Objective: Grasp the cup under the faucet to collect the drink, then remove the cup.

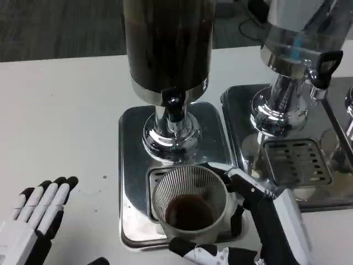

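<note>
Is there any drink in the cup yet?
Yes, a little. Dark liquid covers the bottom of the upright cup, well below its rim. The right hand holds it.

Faucet (174,106) overhangs cup (189,204) — second dispenser (292,61) crowds right

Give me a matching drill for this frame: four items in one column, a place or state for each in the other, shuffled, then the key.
Items:
1. cup
2. left hand
3. right hand
4. dark dispenser

States:
A. fingers straight, just above the white table, holding nothing
B. wrapped around the cup from the near and right sides
C. on the drip grate, a little dark drink in the bottom
D. on a chrome base, black tap above the cup

Pairs: 1-C, 2-A, 3-B, 4-D
</note>
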